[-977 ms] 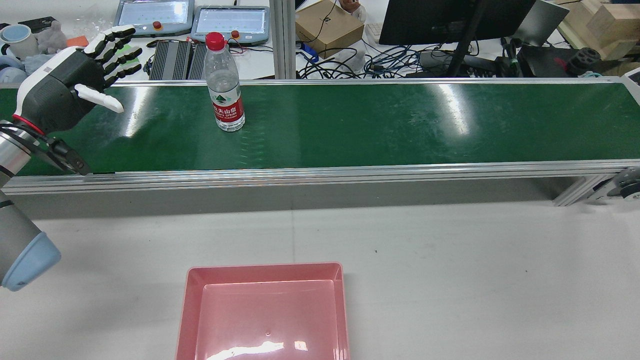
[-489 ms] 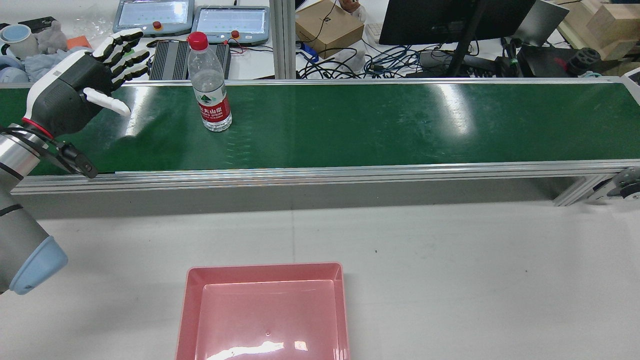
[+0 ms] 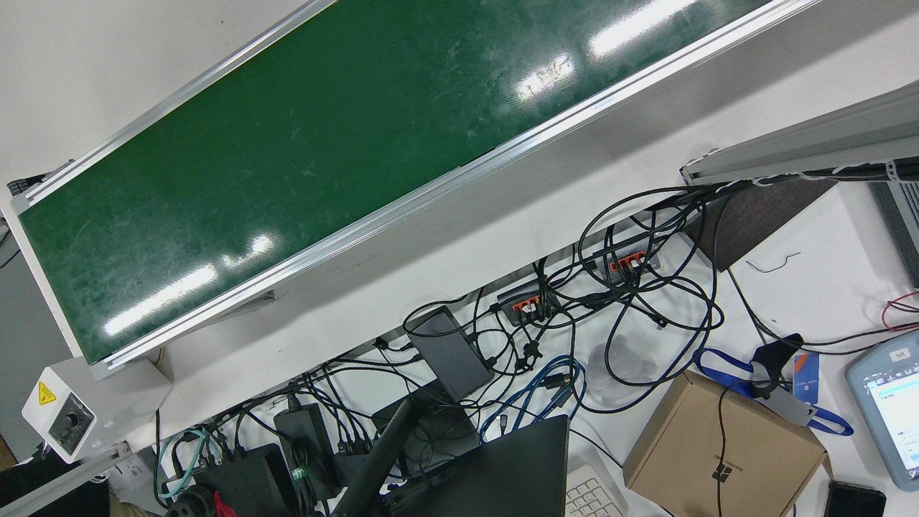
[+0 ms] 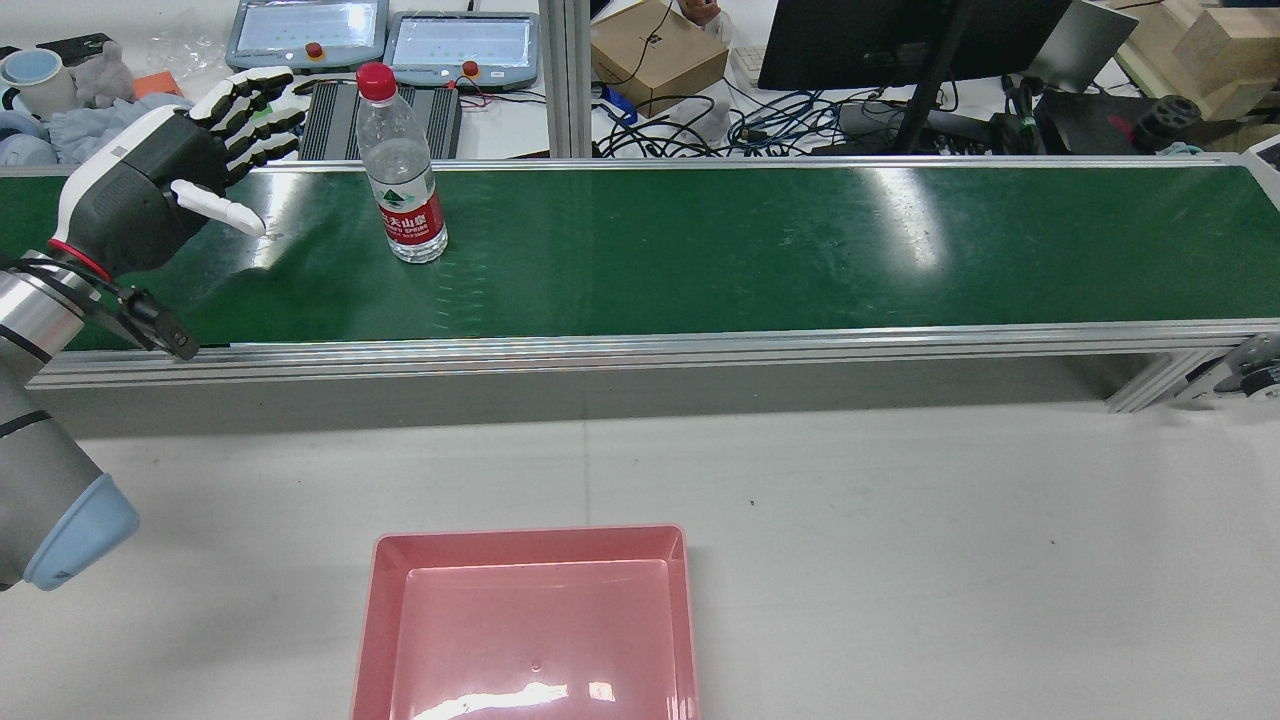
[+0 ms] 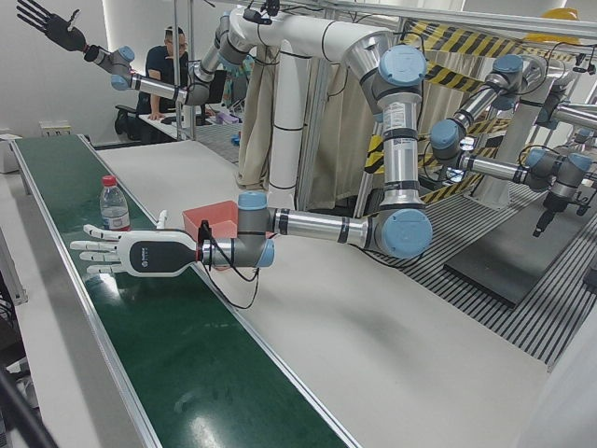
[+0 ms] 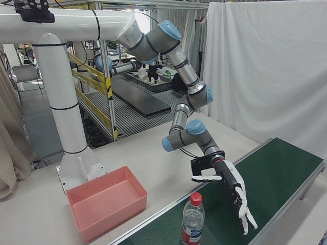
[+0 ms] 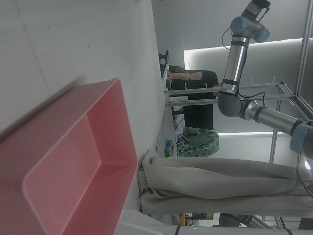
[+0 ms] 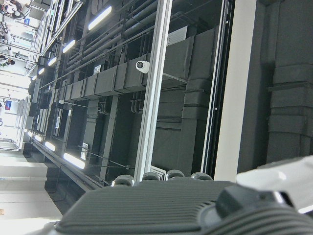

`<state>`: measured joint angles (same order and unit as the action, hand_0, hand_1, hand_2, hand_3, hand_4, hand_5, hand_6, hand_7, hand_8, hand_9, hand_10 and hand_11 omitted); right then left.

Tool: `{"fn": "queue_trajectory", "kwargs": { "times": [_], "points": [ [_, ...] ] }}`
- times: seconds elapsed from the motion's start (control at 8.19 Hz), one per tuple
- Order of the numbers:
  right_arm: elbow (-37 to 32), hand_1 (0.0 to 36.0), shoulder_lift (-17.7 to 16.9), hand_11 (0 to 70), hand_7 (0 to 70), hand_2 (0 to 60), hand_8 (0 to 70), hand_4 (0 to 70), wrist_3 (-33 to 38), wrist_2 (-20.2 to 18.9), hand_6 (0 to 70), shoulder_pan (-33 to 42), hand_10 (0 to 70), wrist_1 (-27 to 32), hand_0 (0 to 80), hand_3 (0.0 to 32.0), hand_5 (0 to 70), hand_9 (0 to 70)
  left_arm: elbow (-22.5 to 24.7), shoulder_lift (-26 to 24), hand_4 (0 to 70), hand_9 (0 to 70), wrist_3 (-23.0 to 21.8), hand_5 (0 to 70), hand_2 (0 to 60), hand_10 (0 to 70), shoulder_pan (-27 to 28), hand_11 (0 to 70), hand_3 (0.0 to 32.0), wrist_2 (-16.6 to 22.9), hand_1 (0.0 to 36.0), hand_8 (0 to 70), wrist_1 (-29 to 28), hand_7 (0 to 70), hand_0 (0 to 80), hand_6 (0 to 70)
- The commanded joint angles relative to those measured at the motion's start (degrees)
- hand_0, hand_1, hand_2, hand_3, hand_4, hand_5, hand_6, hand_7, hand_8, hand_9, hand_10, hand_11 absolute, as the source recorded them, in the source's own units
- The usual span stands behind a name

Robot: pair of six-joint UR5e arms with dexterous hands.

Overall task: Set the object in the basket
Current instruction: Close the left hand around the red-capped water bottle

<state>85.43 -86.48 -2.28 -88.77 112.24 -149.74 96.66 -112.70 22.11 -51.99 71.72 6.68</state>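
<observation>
A water bottle (image 4: 401,165) stands upright on the green conveyor belt (image 4: 700,250), just right of the left hand (image 4: 165,185) (fingers spread, empty). The right hand, apparently raised far away, looks spread too.

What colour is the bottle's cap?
Red; the bottle cap shows best in the rear view.

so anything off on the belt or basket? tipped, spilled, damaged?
Nothing stands out. The water bottle stands upright and capped on the green belt, the left hand is open beside it, and the pink basket sits square and empty.
</observation>
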Motion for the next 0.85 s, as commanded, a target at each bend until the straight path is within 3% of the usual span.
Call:
{"fn": "queue_trajectory", "kwargs": {
  "times": [0.0, 0.73],
  "points": [
    [0.0, 0.0, 0.0, 0.0, 0.0, 0.0, 0.0, 0.0, 0.0, 0.0, 0.0, 0.0, 0.0, 0.06, 0.0, 0.0, 0.0, 0.0, -0.86, -2.25, 6.9, 11.9, -0.05, 25.6, 0.0, 7.3, 0.04, 12.1, 6.2, 0.17, 5.9, 11.1, 0.44, 3.0, 57.5, 6.6],
    [0.0, 0.0, 0.0, 0.0, 0.0, 0.0, 0.0, 0.0, 0.0, 0.0, 0.0, 0.0, 0.0, -0.02, 0.0, 0.0, 0.0, 0.0, -0.86, -2.61, 4.6, 11.0, -0.14, 25.1, 0.0, 6.3, 0.13, 10.6, 6.4, 0.26, 6.1, 9.0, 0.61, 2.4, 57.7, 5.4]
  ]
}}
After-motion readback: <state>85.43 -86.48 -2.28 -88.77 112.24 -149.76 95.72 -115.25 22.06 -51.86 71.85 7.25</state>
